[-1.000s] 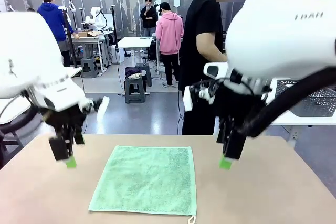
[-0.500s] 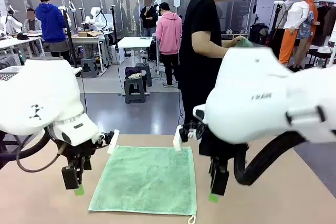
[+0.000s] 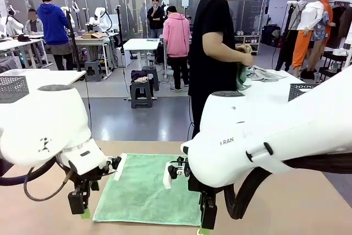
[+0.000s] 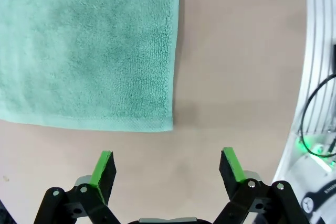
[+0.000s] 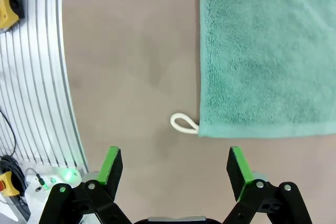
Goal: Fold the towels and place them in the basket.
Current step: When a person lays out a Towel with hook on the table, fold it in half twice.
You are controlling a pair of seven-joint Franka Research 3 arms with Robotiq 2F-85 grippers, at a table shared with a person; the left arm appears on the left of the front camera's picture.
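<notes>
The green towel (image 3: 148,191) lies flat on the table (image 3: 308,213), and its near edge runs across between my two pincers. My left pincer (image 4: 168,163) hangs just before the near left corner, and my right pincer (image 5: 170,163) just before the corner with the small loop (image 5: 184,123). Both stand wide and hold nothing.

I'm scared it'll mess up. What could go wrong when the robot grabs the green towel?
The towel lies flat, so the open left gripper and right gripper might push and bunch its corners rather than pinch them. The little loop at one corner could snag on a finger.
</notes>
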